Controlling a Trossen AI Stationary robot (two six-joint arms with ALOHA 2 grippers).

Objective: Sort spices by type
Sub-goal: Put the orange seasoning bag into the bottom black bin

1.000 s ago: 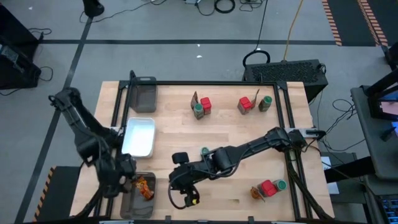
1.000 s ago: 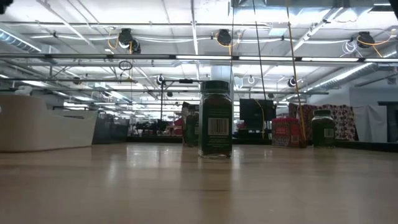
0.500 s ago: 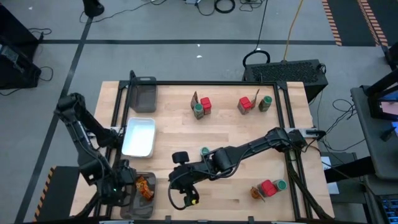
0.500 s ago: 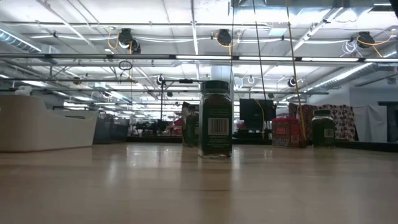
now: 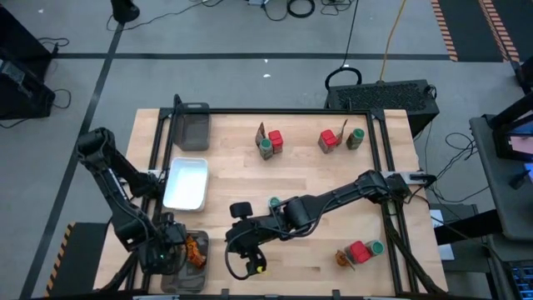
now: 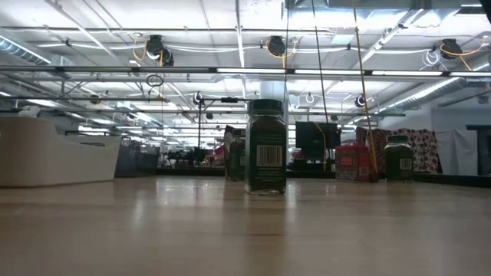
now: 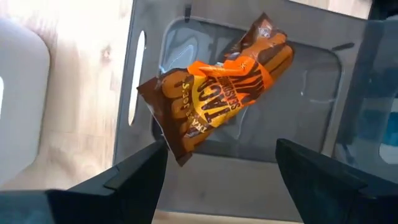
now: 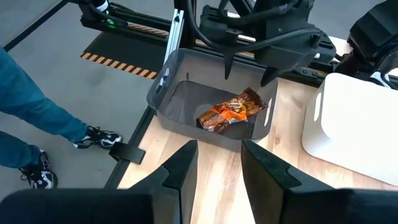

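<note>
A brown-orange sachet point(image 7: 217, 99) lies flat on the floor of the near grey tray point(image 5: 185, 265). My left gripper point(image 7: 221, 144) hangs open just above it, pointing down, one finger on either side and clear of it; the right wrist view shows this gripper point(image 8: 247, 71) over the sachet point(image 8: 229, 112). My right gripper point(image 8: 217, 146) is partly open and holds nothing; it hovers over the table's near middle point(image 5: 237, 254), facing the tray. More spices stand on the table: a red box point(image 5: 276, 139), a red box point(image 5: 329, 140), a green-lidded jar point(image 5: 273, 202) and a near-right cluster point(image 5: 360, 251).
A white dish point(image 5: 186, 185) sits left of centre, and a second grey tray point(image 5: 193, 127) stands at the far left. The low view shows the lone jar point(image 6: 266, 146) in front, the dish point(image 6: 54, 149) at left and a red box point(image 6: 353, 162) behind. A person's leg point(image 8: 37, 118) stands beyond the tray.
My left gripper has sunk toward the near grey tray, tipping more steeply downward, its fingers still apart. The sachet has stayed where it lay in the tray.
</note>
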